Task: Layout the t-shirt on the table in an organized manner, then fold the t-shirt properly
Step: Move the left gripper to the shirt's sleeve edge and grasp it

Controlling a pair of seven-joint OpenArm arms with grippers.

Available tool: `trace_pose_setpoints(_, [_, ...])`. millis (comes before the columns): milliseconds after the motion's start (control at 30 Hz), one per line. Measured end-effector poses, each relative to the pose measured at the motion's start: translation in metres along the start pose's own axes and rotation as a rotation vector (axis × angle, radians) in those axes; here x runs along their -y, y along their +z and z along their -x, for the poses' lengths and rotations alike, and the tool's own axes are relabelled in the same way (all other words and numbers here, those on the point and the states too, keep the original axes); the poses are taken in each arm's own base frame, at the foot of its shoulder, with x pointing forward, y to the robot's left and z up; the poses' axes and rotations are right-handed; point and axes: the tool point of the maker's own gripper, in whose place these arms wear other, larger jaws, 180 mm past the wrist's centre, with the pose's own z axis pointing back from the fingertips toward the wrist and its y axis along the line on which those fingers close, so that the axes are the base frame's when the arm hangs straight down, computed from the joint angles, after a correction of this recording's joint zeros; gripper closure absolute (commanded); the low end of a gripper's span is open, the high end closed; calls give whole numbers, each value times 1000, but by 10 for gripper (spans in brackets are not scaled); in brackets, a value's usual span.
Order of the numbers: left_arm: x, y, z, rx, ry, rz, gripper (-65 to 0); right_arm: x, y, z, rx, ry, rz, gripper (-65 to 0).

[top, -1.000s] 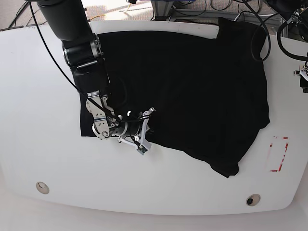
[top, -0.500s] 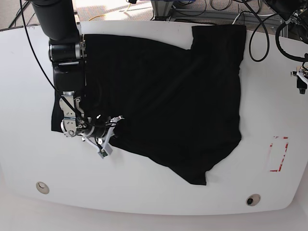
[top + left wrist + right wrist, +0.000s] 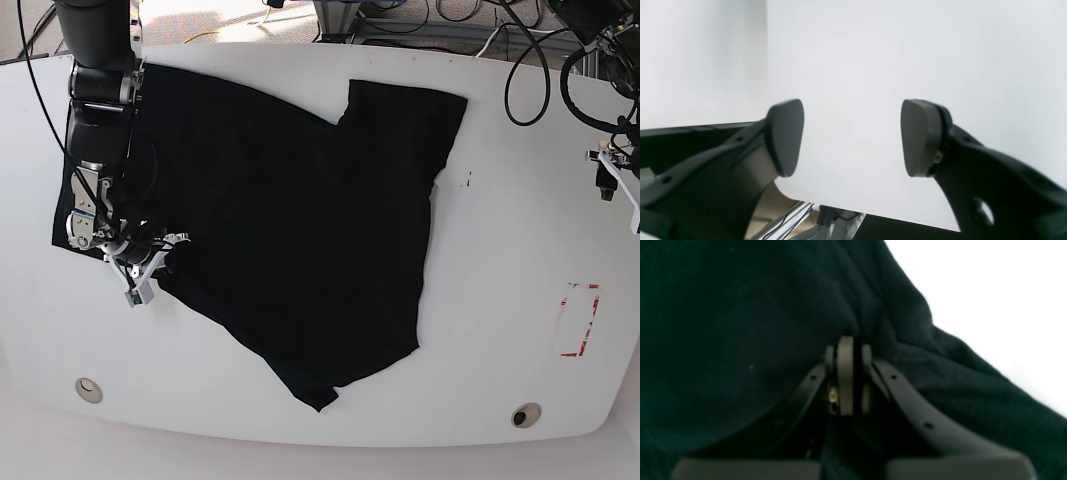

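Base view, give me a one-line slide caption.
Right gripper shut on the black t-shirt atop the white table.

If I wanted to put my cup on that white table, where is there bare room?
Bare table lies right of the t-shirt, between its edge and the red tape rectangle, and along the near edge between the two round holes. The left side is crowded: the right pincer is shut on the shirt there.

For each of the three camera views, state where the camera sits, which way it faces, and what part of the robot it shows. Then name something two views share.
Base: overhead, looking down on the table, t-shirt and both arms.
Left wrist: on the left gripper, facing bare tabletop between open fingers.
Right wrist: on the right gripper, facing black cloth pinched in shut jaws.
Shared: base and right wrist both show the gripped t-shirt.
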Motion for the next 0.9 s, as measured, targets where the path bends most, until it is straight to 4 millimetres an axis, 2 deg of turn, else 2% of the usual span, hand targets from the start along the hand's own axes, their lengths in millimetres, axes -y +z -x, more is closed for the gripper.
trace_pose_setpoints(100, [9,-3,-4,2,-22,23,-415,1,1,0,3,1,2,-48])
trace_pose_setpoints(300, [25,-7,-10,13,-55,69,-415,-1,1,0,7,2,-4,-265])
trace_pose_setpoints(467, [49,-8,-21,73,-27,161,-419,-7,2,-7,9,34,-7,-442])
trace_pose_setpoints(567, [60,-7,-27,108,-7,211,-419,-9,5,-10,-17,76,16,-517])
trace_pose_setpoints(633, [67,-6,-31,127,-2,237,-421,-8,9,-8,-55,110,30,-545])
trace_pose_setpoints(767, [90,-8,-37,139,-23,299,-421,-10,19,-16,-82,167,54,-545])
trace_pose_setpoints(900, [126,-9,-44,160,-36,393,-421,-21,34,-48,-20,241,73,-549])
